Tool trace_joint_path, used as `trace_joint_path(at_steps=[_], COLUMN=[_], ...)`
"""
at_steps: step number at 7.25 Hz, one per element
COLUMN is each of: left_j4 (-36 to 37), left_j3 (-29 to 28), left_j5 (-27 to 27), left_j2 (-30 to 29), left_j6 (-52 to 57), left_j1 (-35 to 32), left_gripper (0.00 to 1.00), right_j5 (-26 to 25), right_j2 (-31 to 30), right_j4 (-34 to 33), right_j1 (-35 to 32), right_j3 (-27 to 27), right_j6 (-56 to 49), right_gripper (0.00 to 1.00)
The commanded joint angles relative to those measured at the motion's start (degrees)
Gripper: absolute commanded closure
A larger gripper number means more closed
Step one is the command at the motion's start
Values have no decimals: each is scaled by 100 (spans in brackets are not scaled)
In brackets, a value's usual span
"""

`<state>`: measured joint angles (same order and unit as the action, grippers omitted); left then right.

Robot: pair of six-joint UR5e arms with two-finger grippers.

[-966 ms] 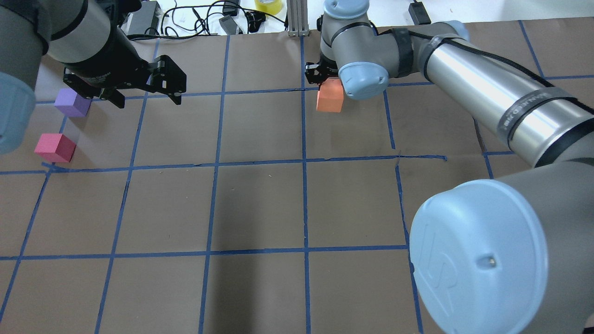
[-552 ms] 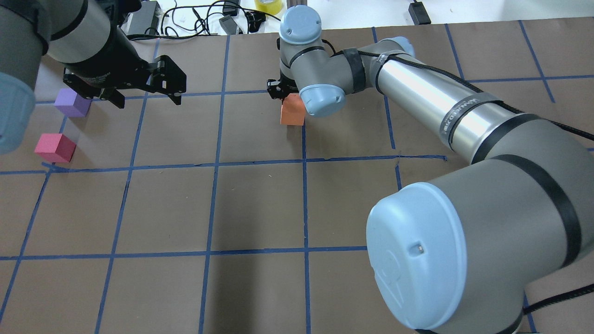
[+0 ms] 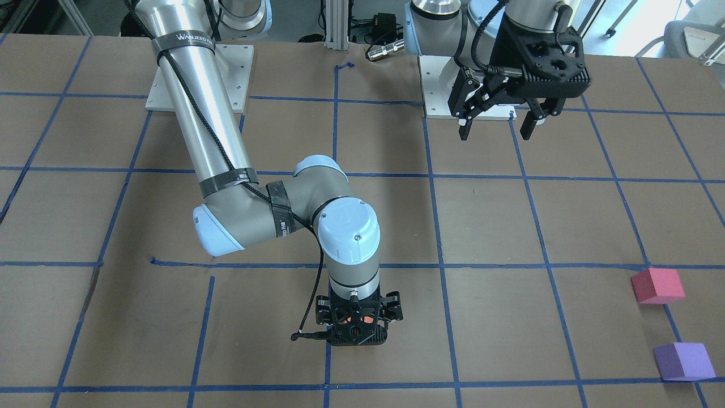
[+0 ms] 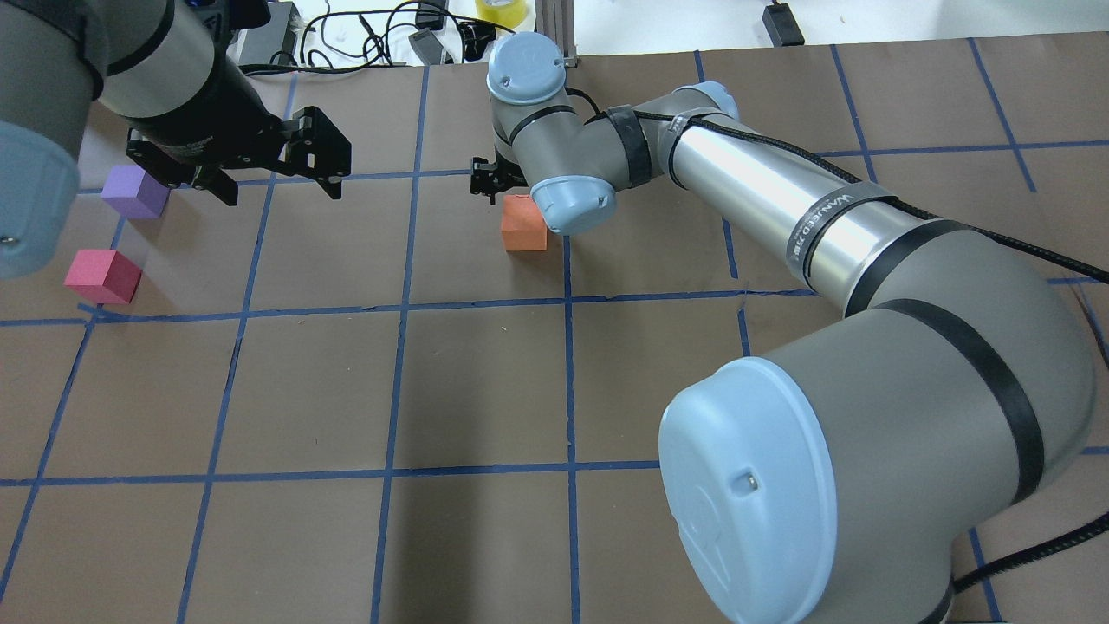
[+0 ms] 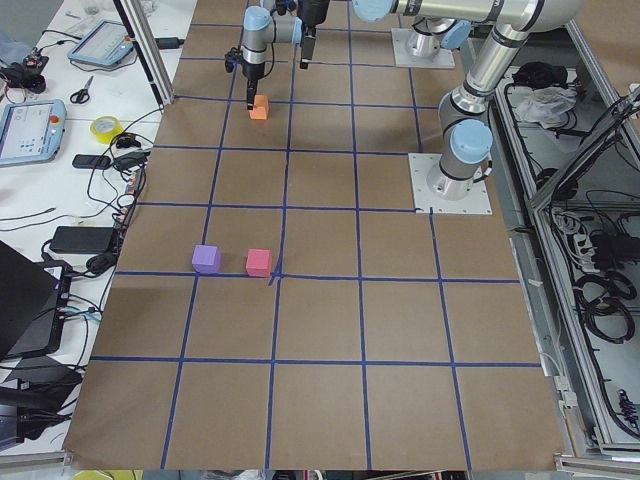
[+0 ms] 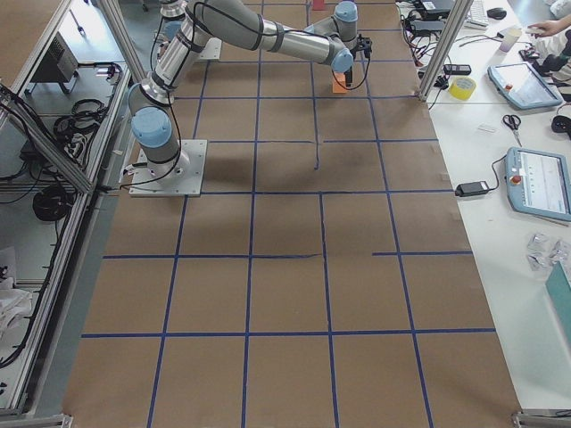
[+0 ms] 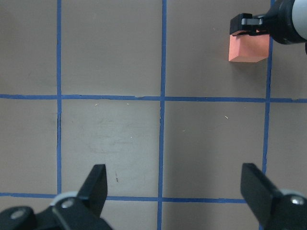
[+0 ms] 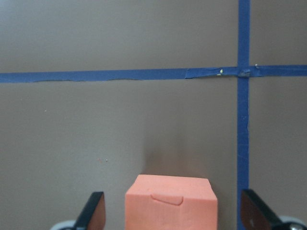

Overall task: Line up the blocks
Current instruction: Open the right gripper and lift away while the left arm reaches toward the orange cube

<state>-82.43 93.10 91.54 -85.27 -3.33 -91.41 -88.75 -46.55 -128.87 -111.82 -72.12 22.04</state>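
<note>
The orange block [image 4: 523, 224] rests on the brown table just left of the centre blue line. My right gripper [image 3: 358, 327] points straight down over it. In the right wrist view the block [image 8: 170, 203] sits between the open fingers [image 8: 93, 213] with a gap on each side. The purple block [image 4: 134, 192] and the pinkish-red block [image 4: 102, 276] sit close together at the far left. My left gripper [image 4: 280, 192] hangs open and empty above the table, just right of the purple block. The left wrist view shows the orange block [image 7: 248, 48] far ahead.
Blue tape lines [image 4: 567, 299] mark a grid on the table. Cables, power bricks and a yellow tape roll [image 4: 501, 10] lie beyond the far edge beside an aluminium post [image 4: 554, 35]. My right arm's long link [image 4: 780, 208] stretches across the right half.
My right arm swept left with the orange block and brought it down to the table; its fingers now stand apart from the block. The left gripper barely moved.
</note>
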Motion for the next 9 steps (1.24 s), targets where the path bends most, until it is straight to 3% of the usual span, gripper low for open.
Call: trace_joint_path(at_steps=[1, 3, 5, 7, 9], left_j4=[25, 165, 1208, 2339, 2565], left_j3=[59, 77, 59, -19, -622], left_j5=[-22, -4, -22, -31, -179], left_j2=[-304, -935, -1656, -2316, -2992], left_j6=[138, 122, 9, -438, -1026], left_j1=[53, 53, -8, -480, -938], left_gripper=[0, 0, 0, 0, 0], right_j5=[-19, 24, -46, -491, -486], right_j2=[-684, -1607, -2372, -3076, -3499], right_j4=[814, 1686, 2846, 3105, 3061], right_j1=[159, 650, 1239, 1592, 1742], right_j3=[-39, -135, -223, -765, -1312], right_j6=[-24, -687, -1034, -1681, -1791], right_gripper=[0, 0, 0, 0, 0])
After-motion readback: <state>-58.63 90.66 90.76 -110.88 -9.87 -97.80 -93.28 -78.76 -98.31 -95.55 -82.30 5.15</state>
